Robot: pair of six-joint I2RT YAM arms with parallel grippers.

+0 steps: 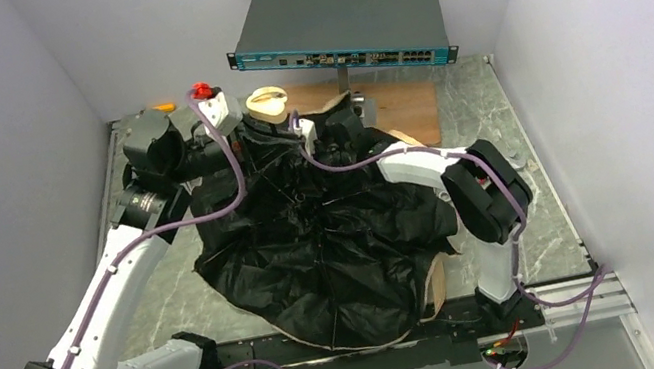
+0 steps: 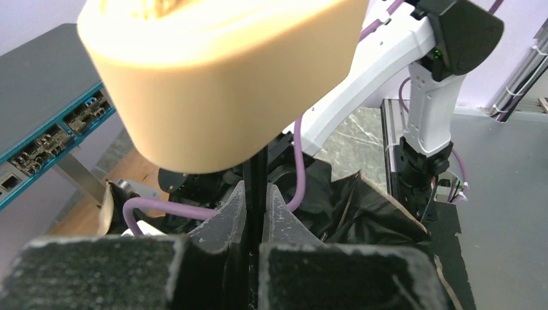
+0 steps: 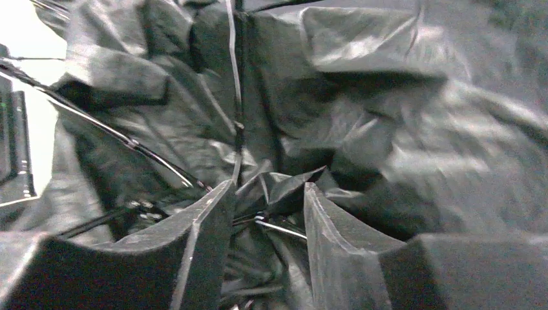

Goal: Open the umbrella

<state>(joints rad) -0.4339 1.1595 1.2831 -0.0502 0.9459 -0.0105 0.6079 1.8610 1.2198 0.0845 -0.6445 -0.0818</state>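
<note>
Left fingers [image 2: 226, 219] clamp umbrella [image 1: 314, 248] shaft; right fingers [image 3: 200, 232] straddle its fabric.

No legible text, label, brand, number or sign was found in any view; the teal front strip of the network switch [image 1: 340, 20] carries small pale marks beside its ports, too small and blurred to read.
</note>
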